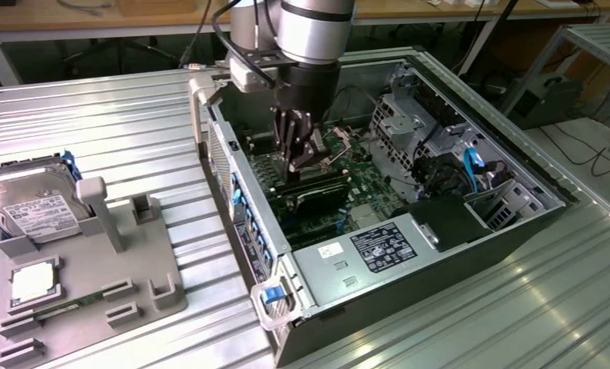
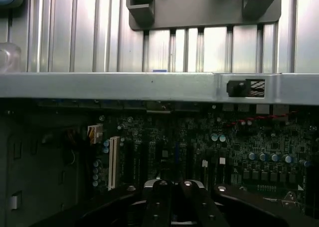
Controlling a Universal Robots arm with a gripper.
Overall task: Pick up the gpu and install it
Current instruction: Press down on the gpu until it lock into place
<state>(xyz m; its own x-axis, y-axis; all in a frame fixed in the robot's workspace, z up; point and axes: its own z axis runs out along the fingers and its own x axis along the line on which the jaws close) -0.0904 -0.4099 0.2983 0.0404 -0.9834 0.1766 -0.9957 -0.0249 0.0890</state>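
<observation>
GPU card [image 1: 320,192] is sitting low inside the open computer case [image 1: 510,165], standing upright on its edge over the green motherboard [image 1: 362,181], apparently seated in or resting just on its slot, though the contact edge is hidden. Directly above it, the pincer [image 1: 296,157] is hanging from the arm [image 1: 305,38] with its dark fingers drawn together; it is clenched, and its tips are reaching down toward the card's upper edge, though whether they are gripping that edge, pressing on it or just above it is not clear. In the wrist view the closed pincer [image 2: 172,187] is pointing at the motherboard's rows of slots and capacitors, with the case's silver rim [image 2: 149,86] crossing beyond it. Around the card, the case is crowding the work: a drive cage and blue cables are standing toward the exterior view's right, the labelled power supply [image 1: 382,246] is lying nearer the camera, and the case wall is rising close on the exterior view's left, leaving the arm a narrow vertical approach. Outside the case, on the ribbed metal surface [image 1: 111,115], a grey holder tray [image 1: 90,292] is carrying a hard drive [image 1: 34,207] and a small square CPU chip [image 1: 34,283], well apart from the work.
</observation>
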